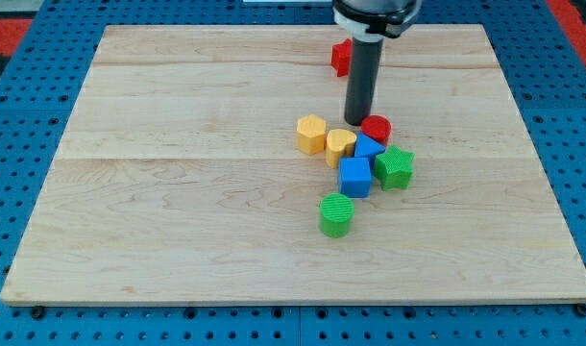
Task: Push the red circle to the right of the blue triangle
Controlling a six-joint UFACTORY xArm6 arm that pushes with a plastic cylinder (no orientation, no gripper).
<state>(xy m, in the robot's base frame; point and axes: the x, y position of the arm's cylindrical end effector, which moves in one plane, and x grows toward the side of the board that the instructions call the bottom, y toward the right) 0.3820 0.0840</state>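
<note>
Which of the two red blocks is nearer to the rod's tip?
The red circle, just right of my tip. The other red block sits farther up the board, partly hidden behind the rod.

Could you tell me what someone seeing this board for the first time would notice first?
The eye goes to the dark rod coming down from the view's top, my tip just left of the red circle. Below it sits a tight cluster: blue triangle, blue cube, green star, yellow heart and yellow hexagon. A green cylinder stands apart, nearer the view's bottom.
</note>
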